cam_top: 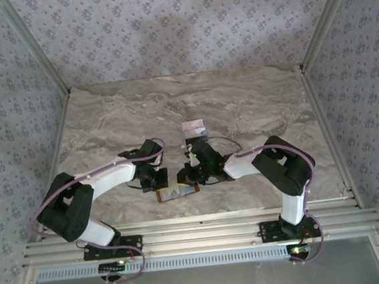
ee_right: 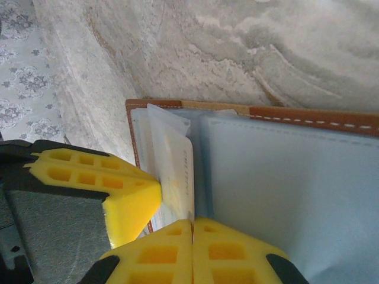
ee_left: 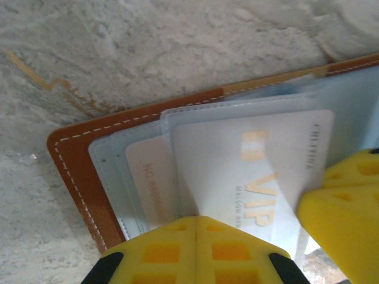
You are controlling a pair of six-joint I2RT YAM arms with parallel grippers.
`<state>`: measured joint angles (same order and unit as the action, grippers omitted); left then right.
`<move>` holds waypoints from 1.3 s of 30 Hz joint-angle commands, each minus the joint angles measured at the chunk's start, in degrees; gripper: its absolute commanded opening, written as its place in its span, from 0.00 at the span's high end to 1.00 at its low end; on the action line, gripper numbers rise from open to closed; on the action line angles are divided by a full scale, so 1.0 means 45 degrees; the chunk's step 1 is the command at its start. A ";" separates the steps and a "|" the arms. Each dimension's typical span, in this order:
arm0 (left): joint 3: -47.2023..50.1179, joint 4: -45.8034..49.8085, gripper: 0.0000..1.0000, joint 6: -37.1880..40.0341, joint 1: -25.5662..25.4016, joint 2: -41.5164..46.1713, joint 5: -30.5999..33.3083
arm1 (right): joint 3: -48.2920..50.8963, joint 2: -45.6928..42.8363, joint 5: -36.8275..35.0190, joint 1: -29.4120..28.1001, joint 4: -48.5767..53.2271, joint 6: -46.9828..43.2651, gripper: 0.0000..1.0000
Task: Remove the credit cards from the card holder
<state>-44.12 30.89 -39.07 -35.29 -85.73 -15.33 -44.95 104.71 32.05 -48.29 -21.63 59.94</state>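
Card holder [ee_left: 77, 177] stitched leather; sleeves [ee_left: 105, 158] clear glossy plastic; table [ee_left: 177, 47] matt marbled stone.

Both arms [cam_top: 109, 176] are white with black joints (lilac cables), pincer pads [ee_left: 160, 251] yellow.

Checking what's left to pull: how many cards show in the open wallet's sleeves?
2. A white VIP card in the front sleeve; a pinkish card in the sleeve behind it, nearer the stitched edge of the card holder. Other sleeves may hide more.

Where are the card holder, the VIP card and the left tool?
card holder [ee_left: 77, 177]: left wrist view, orange corner.
VIP card [ee_left: 254, 165]: left wrist view, printed face.
left tool [ee_left: 196, 220]: left wrist view, closed fingertips.
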 commanded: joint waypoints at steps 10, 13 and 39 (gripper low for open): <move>-0.0176 0.1055 0.98 0.0031 -0.0350 -0.0341 0.1391 | -0.0222 0.0155 0.0143 -0.0076 0.0343 -0.0264 0.92; -0.0250 0.1222 0.98 0.0027 -0.0397 -0.0155 0.1633 | -0.0221 0.0140 0.0140 -0.0084 0.0353 -0.0247 0.92; -0.0645 0.2041 1.00 0.0150 -0.0823 -0.0892 0.2486 | -0.0091 0.0153 0.0065 -0.0067 0.0372 -0.0183 0.93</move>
<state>-47.29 35.70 -39.00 -38.76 -87.42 -7.49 -45.17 104.71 32.18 -48.40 -21.41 59.94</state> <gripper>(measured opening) 0.049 0.075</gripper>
